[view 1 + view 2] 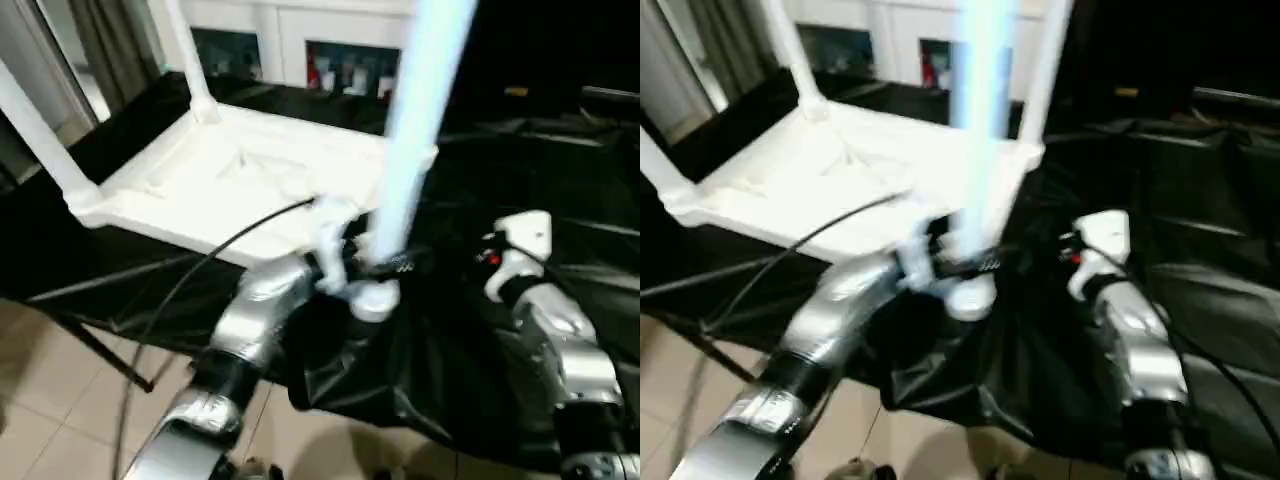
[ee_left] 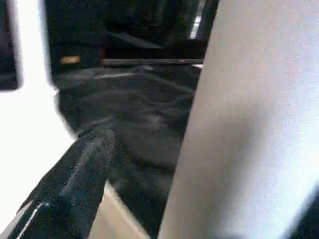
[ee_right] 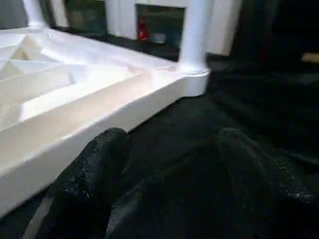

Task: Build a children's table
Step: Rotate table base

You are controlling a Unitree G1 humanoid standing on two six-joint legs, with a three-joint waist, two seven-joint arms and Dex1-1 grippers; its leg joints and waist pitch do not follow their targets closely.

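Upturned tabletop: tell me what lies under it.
The tabletop lies rimmed underside up on a black cloth that hangs over the near edge. What carries the cloth is covered; a dark strut shows below, above the tiled floor.

I see the table (image 1: 230,175) upside down; it looks like smooth white plastic with a soft shine. The leg (image 1: 415,120) my left gripper (image 1: 362,262) holds looks like the same smooth plastic. The cloth (image 1: 480,340) under it is black, thin and crinkly, and a bit shiny. My forearms (image 1: 262,310) look like shiny silver metal. My fingers (image 3: 92,179) look black, rough and matt.
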